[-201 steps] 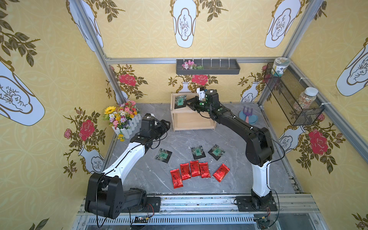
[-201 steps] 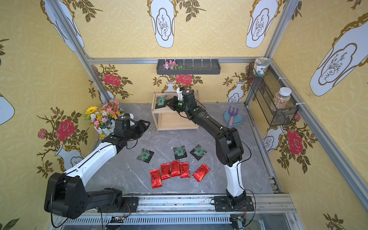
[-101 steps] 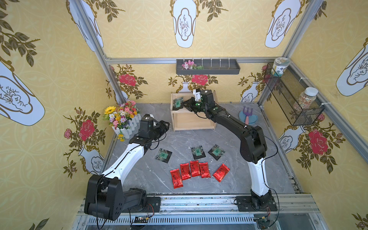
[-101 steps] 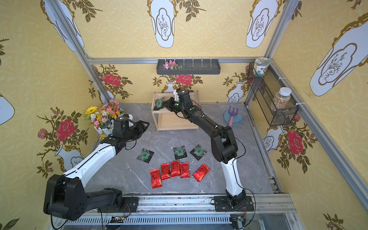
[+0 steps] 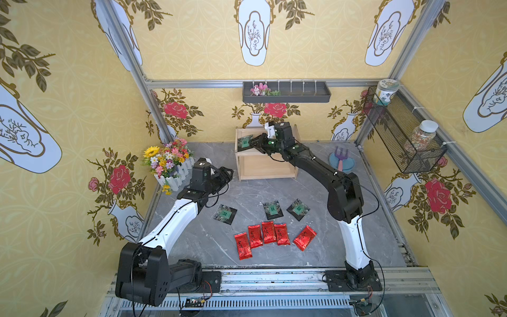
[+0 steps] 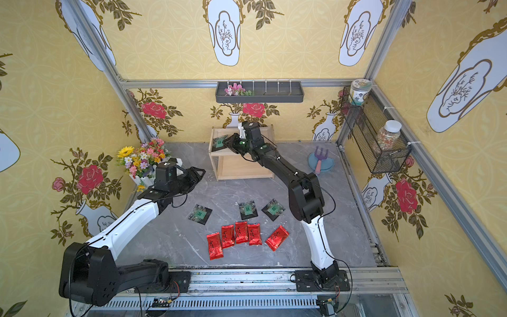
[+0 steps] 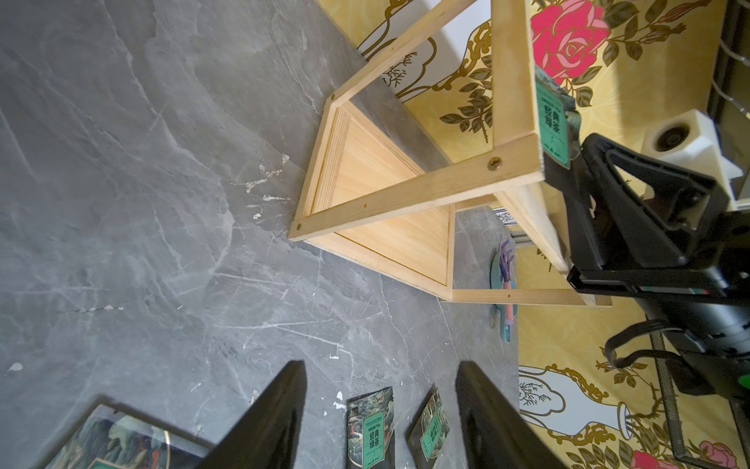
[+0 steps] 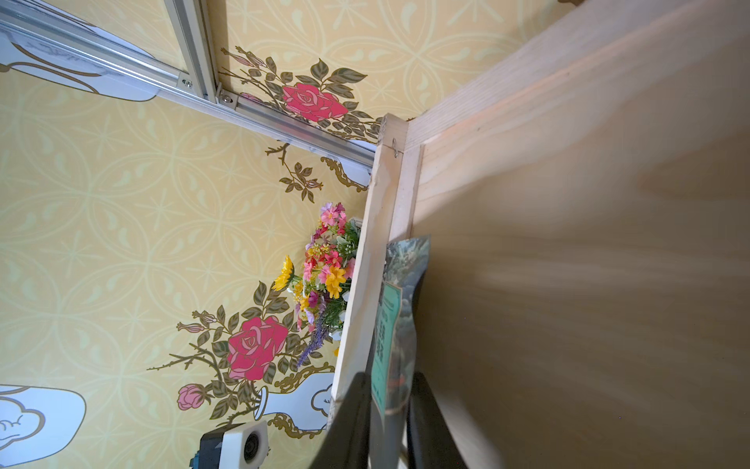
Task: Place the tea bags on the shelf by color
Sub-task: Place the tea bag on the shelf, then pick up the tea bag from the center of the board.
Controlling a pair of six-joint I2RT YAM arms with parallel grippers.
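Note:
The light wooden shelf point(image 5: 266, 167) point(image 6: 244, 167) stands at the back of the table. My right gripper point(image 5: 253, 142) point(image 8: 389, 406) reaches over the left end of its top tier. Its jaws are slightly parted, and a black tea bag point(image 5: 245, 142) point(image 8: 399, 308) stands between them against the rim. Three more black tea bags point(image 5: 225, 214) point(image 5: 272, 209) point(image 5: 298, 209) lie mid-table. Several red tea bags point(image 5: 268, 232) lie in a row in front of them. My left gripper point(image 5: 229, 175) point(image 7: 381, 398) hovers open and empty left of the shelf.
A flower box point(image 5: 167, 162) stands at the left wall beside my left arm. A blue plate with a purple fork point(image 5: 341, 162) lies right of the shelf. A dark wall tray point(image 5: 286, 92) and a wire mesh basket point(image 5: 403, 137) with jars hang higher up.
My right gripper has carried the black tea bag leftward over the top tier, and its jaws have parted a little. The left arm has hardly moved.

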